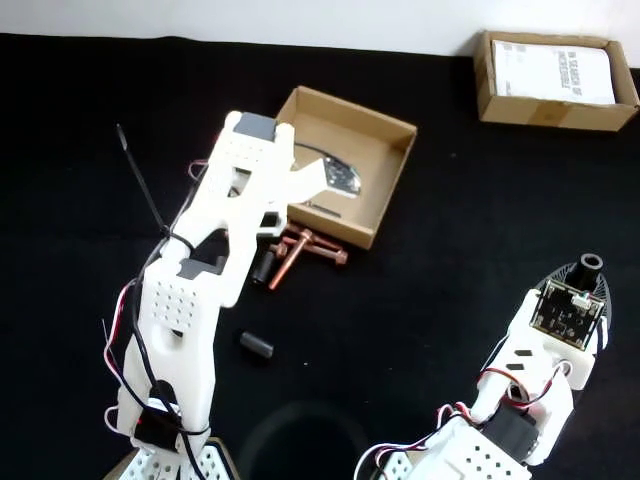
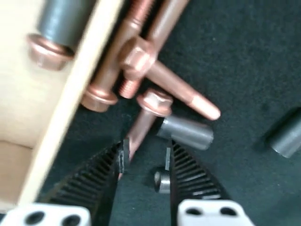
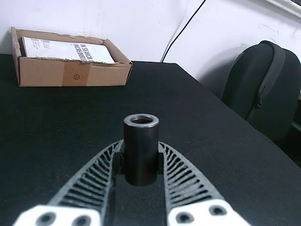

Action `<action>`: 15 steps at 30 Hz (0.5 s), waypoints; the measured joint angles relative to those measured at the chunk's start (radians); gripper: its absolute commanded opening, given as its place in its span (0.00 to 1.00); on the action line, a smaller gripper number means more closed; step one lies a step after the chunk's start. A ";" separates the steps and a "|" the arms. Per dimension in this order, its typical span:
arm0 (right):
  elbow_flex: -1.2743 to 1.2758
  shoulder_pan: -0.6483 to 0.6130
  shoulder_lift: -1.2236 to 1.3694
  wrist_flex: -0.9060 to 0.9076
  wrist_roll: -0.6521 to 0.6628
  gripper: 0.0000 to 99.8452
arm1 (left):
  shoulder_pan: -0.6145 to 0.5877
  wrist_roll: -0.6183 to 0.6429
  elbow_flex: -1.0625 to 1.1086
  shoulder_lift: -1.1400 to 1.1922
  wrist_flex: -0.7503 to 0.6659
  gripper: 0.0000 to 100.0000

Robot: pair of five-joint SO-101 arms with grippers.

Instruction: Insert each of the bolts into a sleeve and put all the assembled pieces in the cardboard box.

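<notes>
The left gripper [image 2: 145,157] is seen with jaws apart over crossed bolts [image 2: 136,54] just beside the cardboard box [image 1: 370,150], a sleeve [image 3: 140,150] clamped upright in the right gripper [image 3: 140,160]. A second bolt could be dragged along, as the shanks lie touching

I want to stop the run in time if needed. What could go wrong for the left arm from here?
The copper-coloured metal bolts lie crossed in a pile, so the open left gripper may drag a neighbour when lifting one. The dark grey cylindrical sleeve lies right beside the nearest bolt's head; a closing gripper could pinch or roll it away.
</notes>
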 measured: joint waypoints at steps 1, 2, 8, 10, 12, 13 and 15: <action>0.000 0.000 0.000 0.000 0.009 0.01 | 0.002 0.000 0.000 0.000 -0.011 0.14; 0.000 0.000 0.000 0.000 0.018 0.01 | 0.003 0.000 0.000 0.000 -0.020 0.14; 0.000 0.000 0.000 0.000 0.026 0.01 | 0.017 0.000 -0.008 0.018 -0.035 0.14; 0.000 0.000 0.000 0.000 0.026 0.01 | 0.018 0.000 -0.021 0.038 -0.037 0.14; 0.000 0.000 0.000 0.000 0.026 0.01 | 0.018 0.000 -0.025 0.069 -0.040 0.14; 0.000 0.000 0.000 0.000 0.026 0.01 | 0.018 0.002 -0.023 0.084 -0.040 0.14; 0.000 0.000 -0.002 0.000 0.026 0.01 | 0.026 0.002 -0.023 0.087 -0.040 0.14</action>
